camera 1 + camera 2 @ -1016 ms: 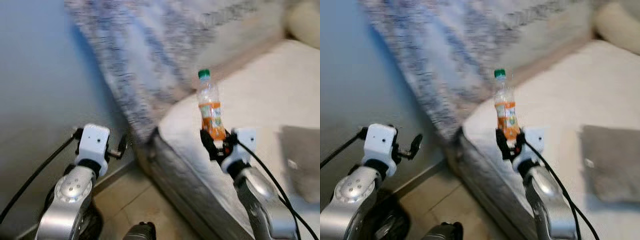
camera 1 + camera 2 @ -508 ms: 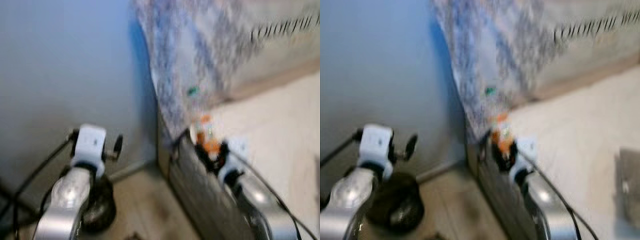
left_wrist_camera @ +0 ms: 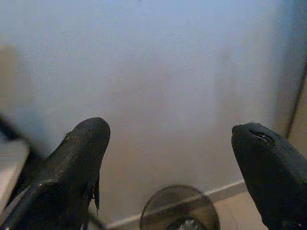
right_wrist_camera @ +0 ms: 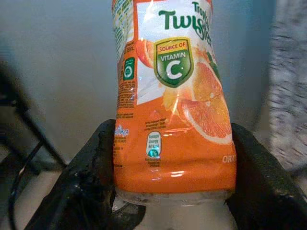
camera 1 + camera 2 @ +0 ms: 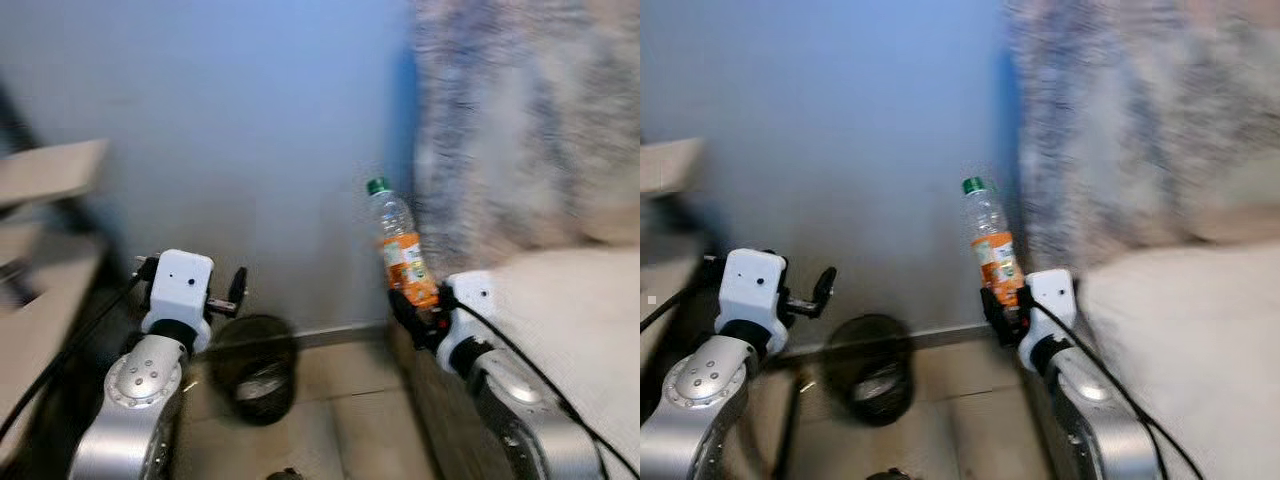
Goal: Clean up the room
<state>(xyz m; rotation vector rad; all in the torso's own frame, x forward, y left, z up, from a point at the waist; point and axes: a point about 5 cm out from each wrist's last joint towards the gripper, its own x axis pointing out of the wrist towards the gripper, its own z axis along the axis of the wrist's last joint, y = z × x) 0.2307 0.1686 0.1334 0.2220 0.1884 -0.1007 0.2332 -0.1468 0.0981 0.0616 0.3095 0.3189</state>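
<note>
Background: a plain blue-grey wall (image 5: pixel 250 130) fills the far side; the head views are blurred.
Floor: beige tiles (image 5: pixel 330 420) meet the wall at a pale skirting strip.
Sofa: a cream seat (image 5: pixel 590 310) lies on the robot's right, with a mottled blue-and-grey throw (image 5: pixel 510 130) hanging behind it.
Shelves: pale boards (image 5: pixel 50 175) on a dark frame stand at the far left, too blurred for detail.
Bin: a round black bin (image 5: pixel 255 365) stands on the tiles against the wall, between the two arms; something pale lies inside it.
Bottle: a clear bottle (image 5: pixel 400 245) with a green cap and an orange label, tilted slightly, held up in front of the wall, to the right of the bin and higher.
Right gripper (image 4: pixel 175 165): clamped on the lower body of the bottle, one black finger on either side of the label.
Left gripper (image 3: pixel 172 158): fingers spread wide apart, holding nothing, facing the wall with the bin's rim between the tips.
</note>
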